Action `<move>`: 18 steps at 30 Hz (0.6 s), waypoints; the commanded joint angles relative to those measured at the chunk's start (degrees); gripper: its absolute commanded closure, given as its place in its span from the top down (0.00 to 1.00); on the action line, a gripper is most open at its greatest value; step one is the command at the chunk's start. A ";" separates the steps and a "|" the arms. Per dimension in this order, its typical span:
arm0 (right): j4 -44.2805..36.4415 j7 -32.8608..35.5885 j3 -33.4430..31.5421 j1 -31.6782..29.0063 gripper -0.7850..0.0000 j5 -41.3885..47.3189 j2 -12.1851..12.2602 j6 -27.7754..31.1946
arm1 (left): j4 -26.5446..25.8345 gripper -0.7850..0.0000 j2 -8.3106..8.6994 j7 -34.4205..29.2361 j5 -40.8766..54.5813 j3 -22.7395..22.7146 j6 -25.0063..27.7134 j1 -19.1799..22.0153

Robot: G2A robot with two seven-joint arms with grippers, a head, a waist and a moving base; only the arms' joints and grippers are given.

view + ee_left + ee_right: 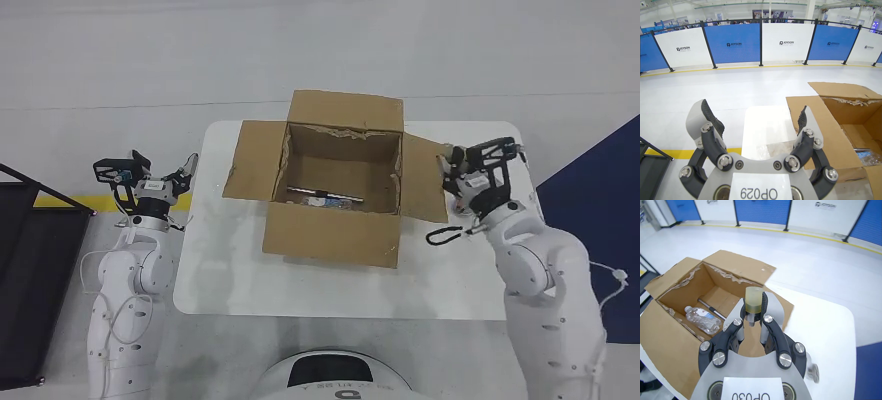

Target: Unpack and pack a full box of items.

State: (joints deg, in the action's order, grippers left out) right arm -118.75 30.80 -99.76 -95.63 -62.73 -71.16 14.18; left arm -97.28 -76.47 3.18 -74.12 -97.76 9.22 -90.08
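Note:
An open cardboard box (pixel 335 232) stands mid-table with all flaps out. Inside lie a clear plastic bottle (pixel 702 320) and a metal rod (pixel 712 310); the rod (pixel 325 192) also shows from above. My right gripper (pixel 754 306) is shut on a yellowish cylinder with a threaded metal stud (pixel 752 300), held above the box's right flap (pixel 425 178). That gripper (pixel 462 180) sits at the table's right side. My left gripper (pixel 755 115) is open and empty, off the table's left edge beside the box (pixel 848 128); from above the gripper (pixel 178 172) sits there.
A black cable hangs from the right gripper. A metal part (pixel 813 370) rests on the table behind the right gripper. A dark rack (pixel 25 260) stands far left.

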 commanded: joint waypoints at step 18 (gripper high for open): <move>26.97 16.78 -3.21 5.13 0.00 2.53 1.55 -0.10 | 0.00 1.00 0.00 0.00 0.00 0.00 0.00 0.00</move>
State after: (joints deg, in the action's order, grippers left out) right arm -92.54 47.65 -103.05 -90.91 -60.52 -69.64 13.99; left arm -97.28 -76.47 3.18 -74.12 -97.76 9.22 -90.08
